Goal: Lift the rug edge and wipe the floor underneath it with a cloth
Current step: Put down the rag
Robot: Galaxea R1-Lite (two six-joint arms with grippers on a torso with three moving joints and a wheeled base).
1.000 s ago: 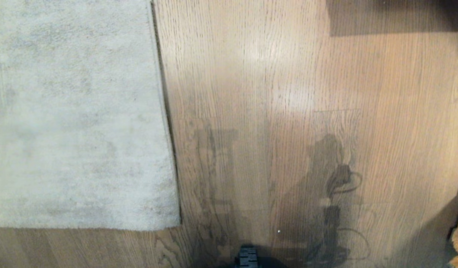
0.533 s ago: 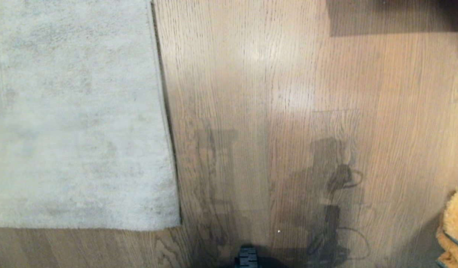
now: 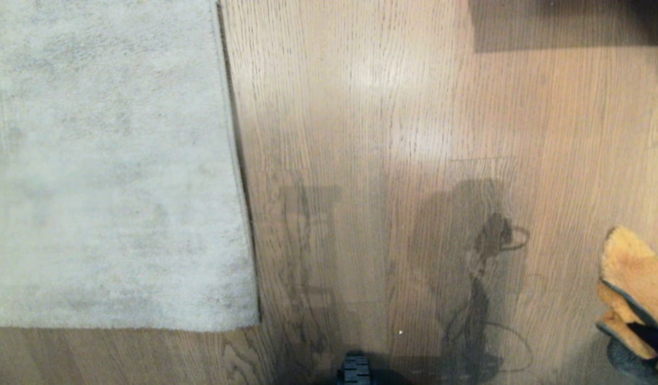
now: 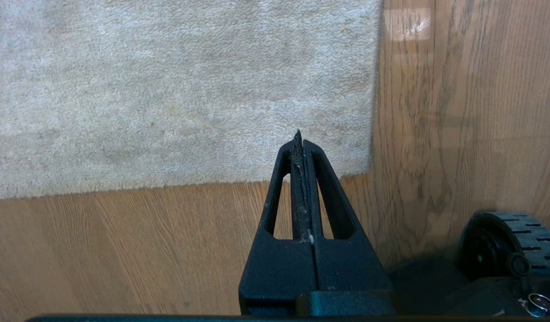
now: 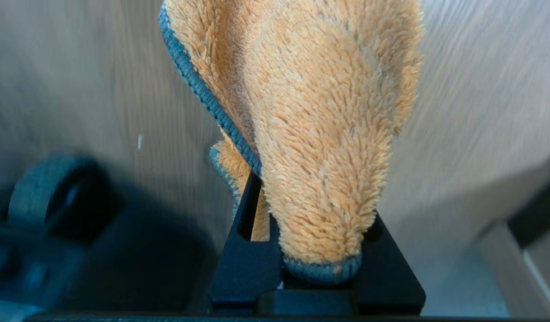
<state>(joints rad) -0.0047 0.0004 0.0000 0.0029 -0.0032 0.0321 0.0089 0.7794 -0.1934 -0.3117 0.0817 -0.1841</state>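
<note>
My right gripper (image 5: 302, 210) is clamped on the cloth (image 5: 319, 134), carried above the floor (image 3: 388, 133) well right of the rug edge (image 3: 238, 176), ready for wiping, while my left gripper (image 4: 298, 138), pressed together and empty, waits above the rug's near corner to lift it.

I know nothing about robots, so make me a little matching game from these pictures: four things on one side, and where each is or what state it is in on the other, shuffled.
Things:
1. rug edge
2. cloth
3. left end effector
4. floor

Places or states:
A. shut and empty, over the rug's corner
B. brown wood planks, bare beside the rug
C. lying flat, not yet lifted
D. orange and fluffy, clamped in the right end effector

Pairs: 1-C, 2-D, 3-A, 4-B
</note>
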